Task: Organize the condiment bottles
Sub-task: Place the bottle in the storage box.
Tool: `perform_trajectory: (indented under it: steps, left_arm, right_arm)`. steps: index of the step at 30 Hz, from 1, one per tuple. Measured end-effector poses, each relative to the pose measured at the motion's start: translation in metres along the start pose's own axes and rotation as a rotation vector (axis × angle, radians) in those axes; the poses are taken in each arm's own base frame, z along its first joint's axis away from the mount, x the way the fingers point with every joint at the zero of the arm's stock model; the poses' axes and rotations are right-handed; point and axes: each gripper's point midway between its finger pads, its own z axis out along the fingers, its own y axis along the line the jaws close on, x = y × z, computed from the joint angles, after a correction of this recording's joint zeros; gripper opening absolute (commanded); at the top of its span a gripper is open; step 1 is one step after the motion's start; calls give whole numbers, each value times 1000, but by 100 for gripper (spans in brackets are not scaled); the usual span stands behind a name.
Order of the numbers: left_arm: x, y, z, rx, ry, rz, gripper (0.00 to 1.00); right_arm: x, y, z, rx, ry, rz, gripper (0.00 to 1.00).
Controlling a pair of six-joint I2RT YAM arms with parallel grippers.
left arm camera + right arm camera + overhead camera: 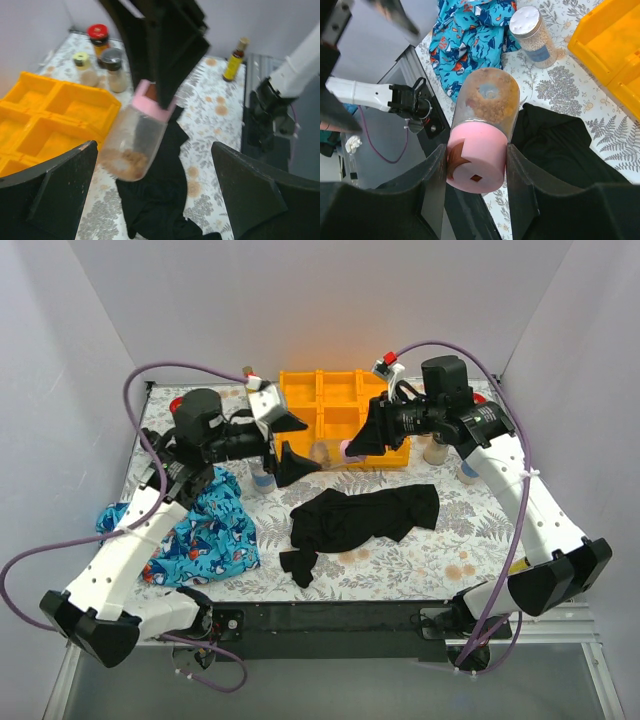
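No writing can be read anywhere; the label on the slim amber bottle (233, 62), at one o'clock, is blurred.

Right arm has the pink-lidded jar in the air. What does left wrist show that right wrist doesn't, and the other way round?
Only left wrist: a red-lidded jar and a slim amber bottle, both upright. Only right wrist: the blue patterned cloth and a silver-lidded clear jar beside it. Both: the left fingers, spread wide with nothing gripped, the pink-lidded jar, clamped at its lid by the right fingers, the black cloth beneath it, and the orange tray.
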Motion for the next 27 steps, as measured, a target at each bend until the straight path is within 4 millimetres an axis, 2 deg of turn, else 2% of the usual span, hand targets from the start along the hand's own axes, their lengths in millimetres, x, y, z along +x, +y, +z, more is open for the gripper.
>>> perform_trajectory:
  steps: [5, 8, 12, 19, 24, 27]
  left_arm:
    - [29, -40, 30, 161, 86, 34, 98]
    - [40, -46, 42, 180, 119, 58, 98]
    - [42, -51, 50, 174, 125, 107, 98]
    - [47, -40, 53, 58, 93, 180, 98]
    - [39, -14, 53, -75, 61, 238, 98]
    - [42, -10, 53, -95, 70, 255, 98]
  right_arm:
    - [-1, 0, 10, -20, 25, 1, 1]
    - [-4, 2, 14, -25, 29, -13, 1]
    - [-5, 0, 18, -24, 39, -13, 1]
    - [-5, -3, 18, -9, 39, -27, 1]
    - [0, 18, 21, -102, 62, -32, 1]
    - [3, 27, 22, -141, 73, -37, 1]
